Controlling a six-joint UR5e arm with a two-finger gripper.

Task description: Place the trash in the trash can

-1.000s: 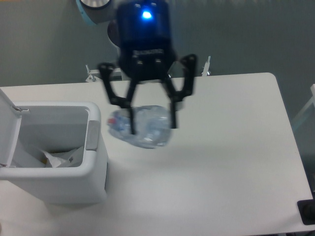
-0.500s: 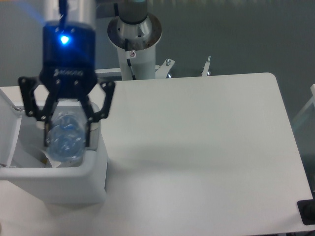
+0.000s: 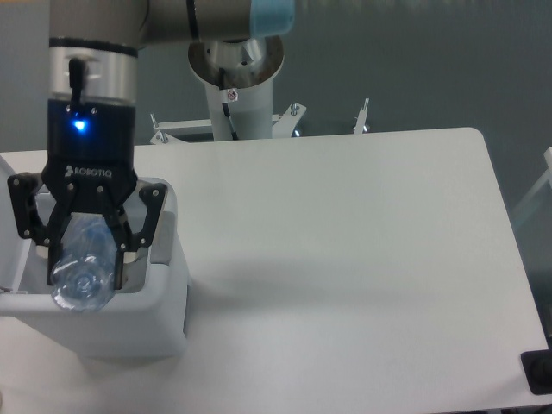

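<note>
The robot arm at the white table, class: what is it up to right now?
The gripper is shut on a clear plastic bottle and holds it over the open trash can at the left end of the table. The bottle hangs at the bin's mouth, not yet released. Most of the bin's inside is hidden behind the gripper and bottle, so what already lies in it cannot be told.

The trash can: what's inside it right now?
The hand holds a clear bottle over the trash can, hiding nearly all of the inside. Whether anything lies in it cannot be seen.
</note>
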